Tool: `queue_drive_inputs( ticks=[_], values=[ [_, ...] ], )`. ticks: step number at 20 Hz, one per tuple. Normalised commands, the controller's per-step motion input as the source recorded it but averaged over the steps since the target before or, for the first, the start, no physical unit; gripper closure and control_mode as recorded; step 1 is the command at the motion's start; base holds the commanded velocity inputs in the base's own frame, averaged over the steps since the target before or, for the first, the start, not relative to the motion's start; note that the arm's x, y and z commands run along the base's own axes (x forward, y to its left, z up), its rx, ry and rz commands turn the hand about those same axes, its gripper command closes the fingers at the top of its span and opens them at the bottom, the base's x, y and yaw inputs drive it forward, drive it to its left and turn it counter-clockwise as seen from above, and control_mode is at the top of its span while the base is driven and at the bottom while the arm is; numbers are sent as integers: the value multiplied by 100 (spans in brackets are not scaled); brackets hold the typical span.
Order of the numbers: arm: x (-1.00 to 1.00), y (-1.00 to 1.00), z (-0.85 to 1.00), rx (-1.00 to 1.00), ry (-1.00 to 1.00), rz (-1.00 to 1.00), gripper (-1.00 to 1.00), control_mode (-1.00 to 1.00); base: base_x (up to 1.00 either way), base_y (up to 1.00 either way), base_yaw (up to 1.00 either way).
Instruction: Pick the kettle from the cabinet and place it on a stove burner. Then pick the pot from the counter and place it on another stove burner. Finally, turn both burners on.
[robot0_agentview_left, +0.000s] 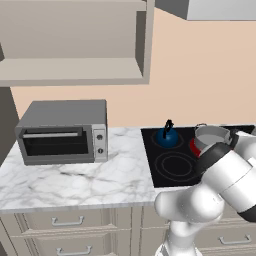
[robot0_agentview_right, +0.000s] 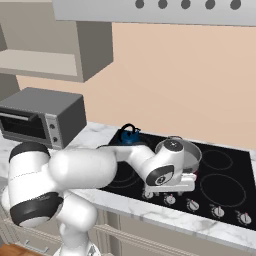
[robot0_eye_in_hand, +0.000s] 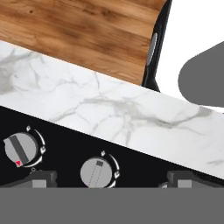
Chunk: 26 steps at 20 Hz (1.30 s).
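While the kettle sits on a rear stove burner and the pot rests just beside it on a glowing red burner, the gripper, its fingers spread wide and holding nothing, hangs over the cooktop knobs by the marble table edge.

Counter – toaster oven; cooktop – kettle, pot.
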Motion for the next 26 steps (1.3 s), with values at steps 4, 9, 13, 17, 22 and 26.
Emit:
queue_drive_inputs(
  ticks=[4,9,13,17,22,26],
  values=[
    [25,0,-16,0,0,-9,-100,-100,0,0,0],
    [23,1,-11,0,0,-8,-100,-100,0,0,0],
    [11,0,-18,0,0,-8,-100,-100,0,0,0],
    [4,3,-20,0,0,-8,-100,-100,0,0,0],
    [0,10,-20,0,0,-8,-100,-100,0,0,0],
    [0,24,-25,0,0,-6,-100,-100,0,0,0]
  ],
)
